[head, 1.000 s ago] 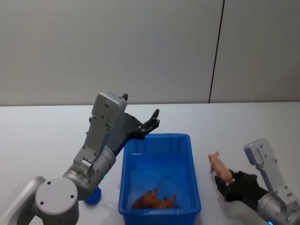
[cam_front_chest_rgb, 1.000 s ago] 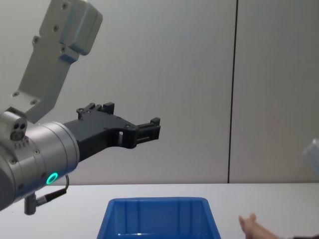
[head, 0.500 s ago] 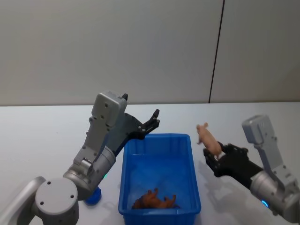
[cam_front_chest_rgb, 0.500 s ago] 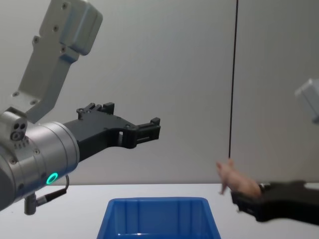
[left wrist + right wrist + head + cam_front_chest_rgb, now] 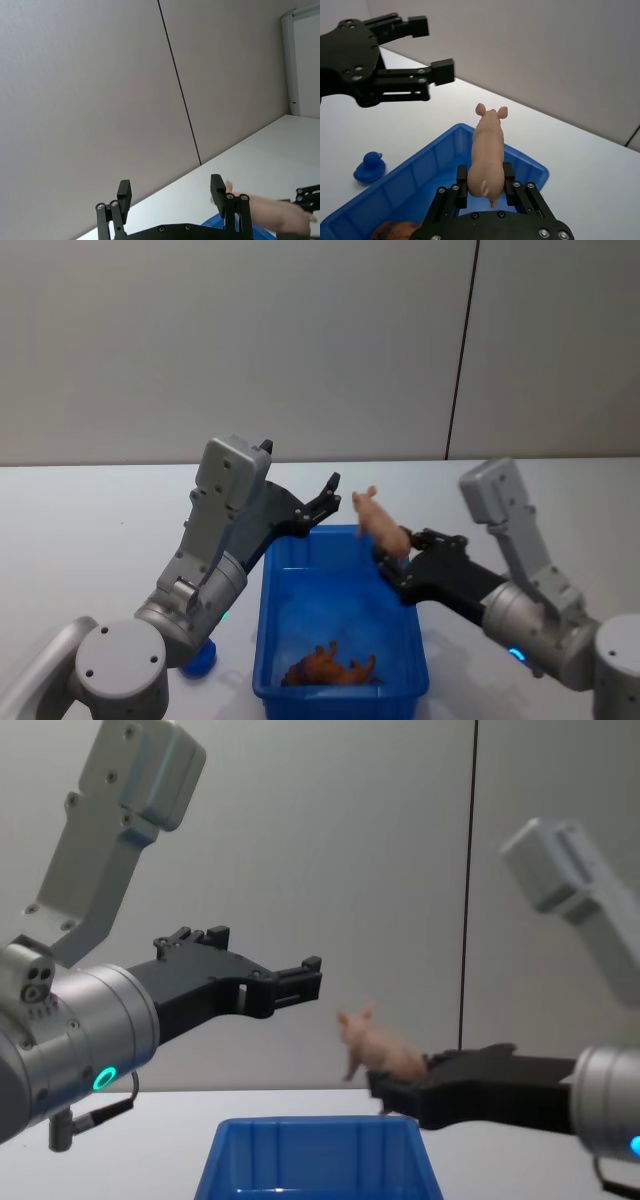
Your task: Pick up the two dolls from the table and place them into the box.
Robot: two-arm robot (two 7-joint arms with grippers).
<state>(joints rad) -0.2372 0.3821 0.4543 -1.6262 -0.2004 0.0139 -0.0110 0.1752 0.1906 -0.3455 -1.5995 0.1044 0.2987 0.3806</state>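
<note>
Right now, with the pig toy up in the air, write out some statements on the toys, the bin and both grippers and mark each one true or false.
1. The right gripper is shut on the pink pig toy. True.
2. The left gripper holds a toy. False: it is open and empty, above the far left corner of the blue bin.
3. The blue bin has nothing in it. False: an orange-brown toy lies at its near end.
4. The blue duck toy sits on the table, outside the bin. True.
5. The pink pig toy rests on the bin's floor. False: it is held in the air over the bin's far right part.
</note>
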